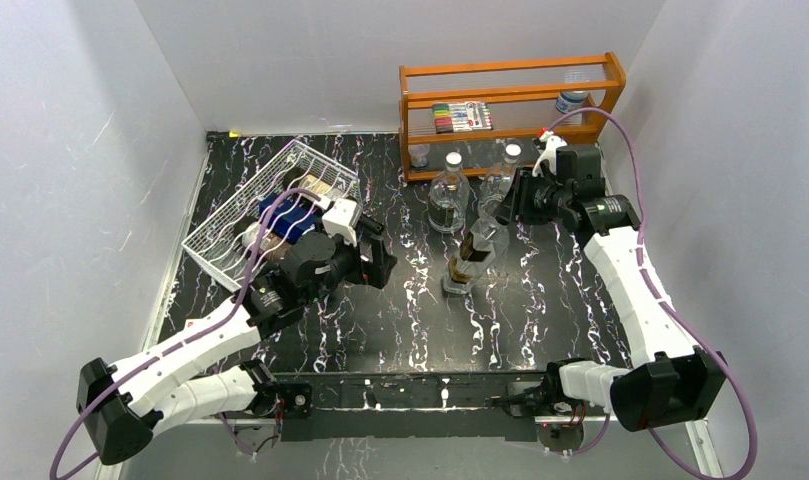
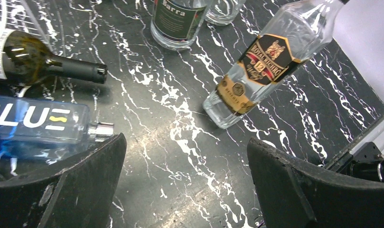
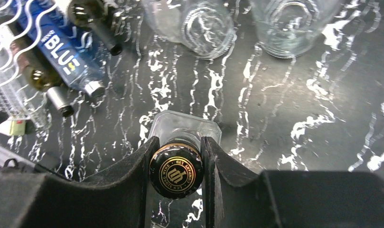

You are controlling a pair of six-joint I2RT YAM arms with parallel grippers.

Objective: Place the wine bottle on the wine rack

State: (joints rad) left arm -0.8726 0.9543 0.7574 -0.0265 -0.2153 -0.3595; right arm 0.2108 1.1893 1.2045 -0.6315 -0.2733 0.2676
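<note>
The white wire wine rack point(image 1: 218, 238) sits at ten o'clock on the marbled table point(image 1: 400, 330), with a blue bottle point(image 2: 35, 118) lying in it. Just beside it, the left gripper point(image 1: 378, 262) hangs empty with its jaws spread wide. At centre the clear, black-and-gold-labelled wine bottle point(image 1: 472, 258) leans with its base on the table, and the right gripper point(image 3: 176, 159) is clenched on its cap. A cap hold likely lets the heavy base swing, so the bottle should rise slowly, travel toward nine o'clock, and be laid level into a free trough.

The square clear-glass bottle point(image 2: 270, 61) looked smooth and glossy, the black white-veined tabletop point(image 1: 410, 320) polished, the white wire-grid rack point(image 1: 212, 238) painted metal, the orange wooden shelf point(image 1: 500, 67) lightly varnished.
</note>
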